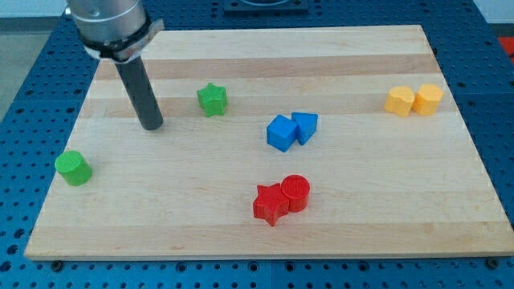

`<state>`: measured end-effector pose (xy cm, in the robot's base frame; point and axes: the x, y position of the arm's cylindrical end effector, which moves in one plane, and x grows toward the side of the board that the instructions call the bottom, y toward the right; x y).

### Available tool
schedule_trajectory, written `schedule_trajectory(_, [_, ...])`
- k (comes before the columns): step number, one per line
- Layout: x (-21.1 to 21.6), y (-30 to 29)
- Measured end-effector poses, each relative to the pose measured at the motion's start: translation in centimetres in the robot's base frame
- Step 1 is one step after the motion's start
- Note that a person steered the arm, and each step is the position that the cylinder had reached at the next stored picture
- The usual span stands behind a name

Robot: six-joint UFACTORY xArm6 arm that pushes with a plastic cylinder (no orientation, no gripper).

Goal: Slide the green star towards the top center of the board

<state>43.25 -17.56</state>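
The green star [212,99] lies on the wooden board [337,56] in its upper left part. My tip [152,126] rests on the board to the left of the star and slightly below it, apart from it by a clear gap. The dark rod rises from the tip up to the view's top left.
A green cylinder [73,167] sits near the board's left edge. A blue cube [281,133] and a blue triangular block [305,126] touch near the middle. A red star [271,203] and red cylinder [295,192] touch below them. Two yellow blocks [399,101] [428,99] sit at the right.
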Motion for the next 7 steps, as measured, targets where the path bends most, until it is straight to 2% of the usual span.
schedule_trajectory(1, [-0.7,3.3])
schedule_trajectory(2, [-5.2,9.1])
schedule_trajectory(4, [-13.4,16.3])
schedule_trajectory(5, [-14.0,17.0])
schedule_trajectory(6, [-12.0,16.3])
schedule_trajectory(7, [-11.7,18.7])
